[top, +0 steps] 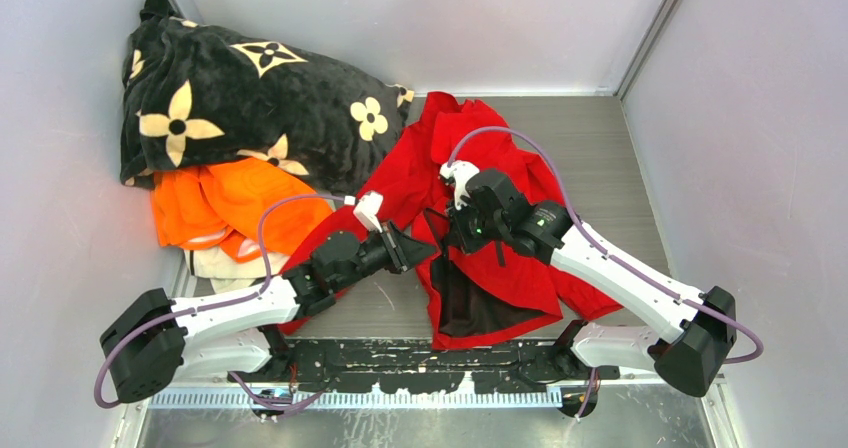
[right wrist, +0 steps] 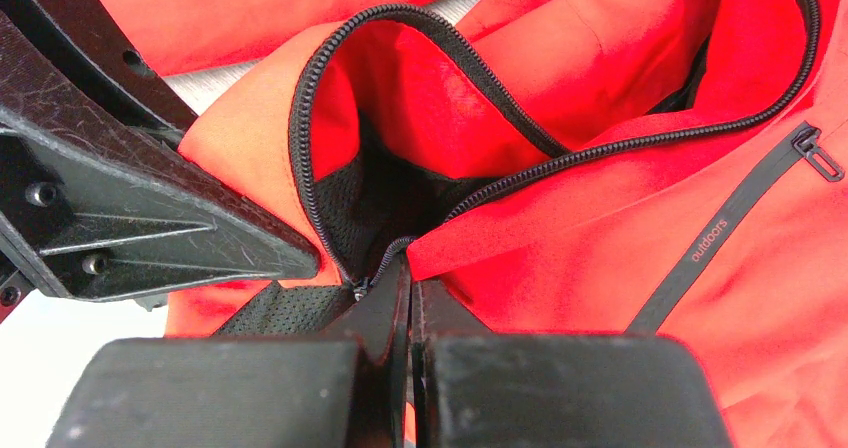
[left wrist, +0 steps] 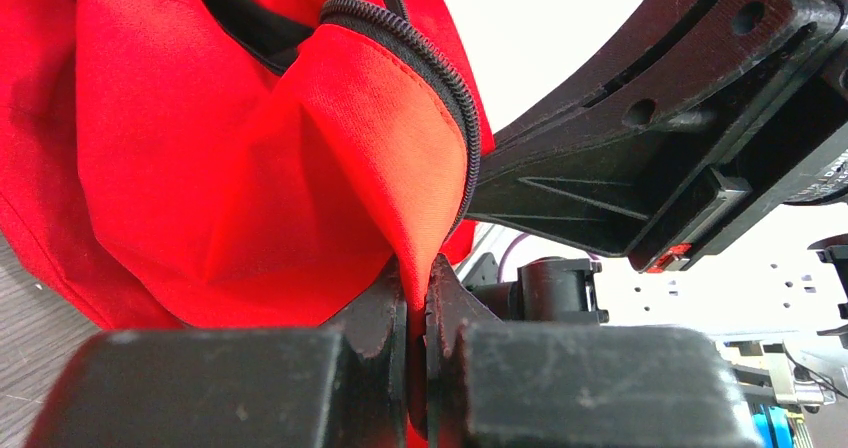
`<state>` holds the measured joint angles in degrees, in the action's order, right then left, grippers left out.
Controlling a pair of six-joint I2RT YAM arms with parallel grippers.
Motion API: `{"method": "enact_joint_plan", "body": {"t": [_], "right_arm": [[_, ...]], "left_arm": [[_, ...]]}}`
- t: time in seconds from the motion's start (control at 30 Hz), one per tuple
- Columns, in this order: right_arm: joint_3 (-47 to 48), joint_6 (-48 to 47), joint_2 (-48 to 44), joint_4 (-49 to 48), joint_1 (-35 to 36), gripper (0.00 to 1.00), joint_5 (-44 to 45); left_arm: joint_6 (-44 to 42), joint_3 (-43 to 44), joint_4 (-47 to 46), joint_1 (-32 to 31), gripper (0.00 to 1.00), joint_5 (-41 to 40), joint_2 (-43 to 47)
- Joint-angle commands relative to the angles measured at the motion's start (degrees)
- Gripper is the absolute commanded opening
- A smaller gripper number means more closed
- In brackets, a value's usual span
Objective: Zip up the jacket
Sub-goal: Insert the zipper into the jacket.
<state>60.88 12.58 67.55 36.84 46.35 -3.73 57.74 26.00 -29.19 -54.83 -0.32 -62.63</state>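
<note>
Top view: even, diffuse white light, with soft-edged shadows on the table. Wrist views: backgrounds burn out to white (most strongly in the left view) and the jacket oversaturates. The left gripper and right gripper blur at close range, while the zip teeth are sharp.

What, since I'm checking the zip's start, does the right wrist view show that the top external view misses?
Only right wrist: the unjoined zipper teeth converging near the fingertips, and the pocket zip. Only top external: the flowered blanket and orange garment. Both: the red jacket, pinched in the right pincer.
</note>
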Motion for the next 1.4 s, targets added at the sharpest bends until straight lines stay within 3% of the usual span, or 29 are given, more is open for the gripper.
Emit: {"method": "enact_joint_plan", "body": {"t": [0.0, 1.37], "right_arm": [[1.17, 0.55, -1.11, -3.86, 0.23, 0.01, -0.33], [1.37, 3.98, -1.08, -4.66, -0.59, 0.01, -2.71]], "left_arm": [[-1.35, 1.33, -2.04, -0.24, 0.0, -1.85, 1.0], [-3.86, 0.79, -0.52, -0.52, 0.0, 0.84, -1.51]]}}
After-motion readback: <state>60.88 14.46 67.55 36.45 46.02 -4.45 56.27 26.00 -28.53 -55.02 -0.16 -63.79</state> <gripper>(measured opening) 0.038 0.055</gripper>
